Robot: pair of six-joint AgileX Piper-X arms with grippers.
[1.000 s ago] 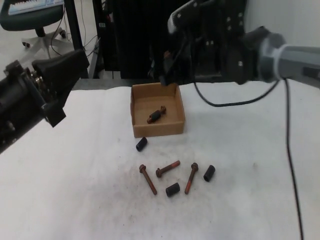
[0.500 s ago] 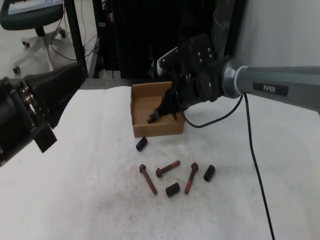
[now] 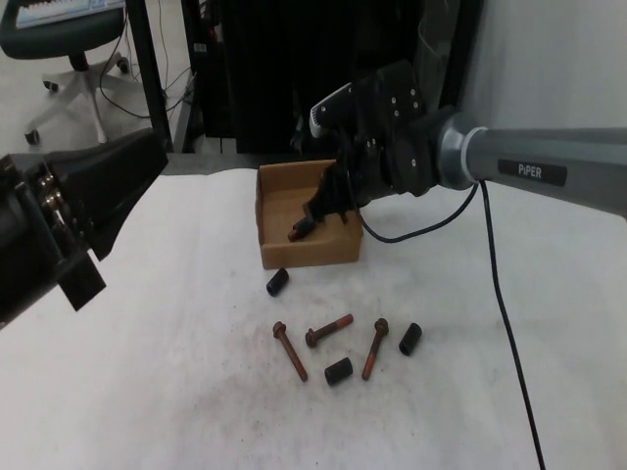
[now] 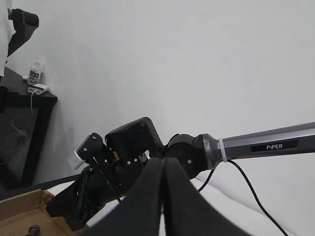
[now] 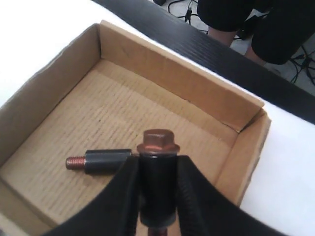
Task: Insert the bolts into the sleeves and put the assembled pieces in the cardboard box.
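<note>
One sleeved bolt (image 5: 157, 142) fills the right claw (image 5: 157, 167).

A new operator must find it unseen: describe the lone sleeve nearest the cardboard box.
Find the cardboard box at the far middle of the white bench. Just outside its near wall, by the left corner in the high view, lies a small black sleeve. It lies alone, while the two other sleeves sit nearer the camera among three rusty bolts.
</note>
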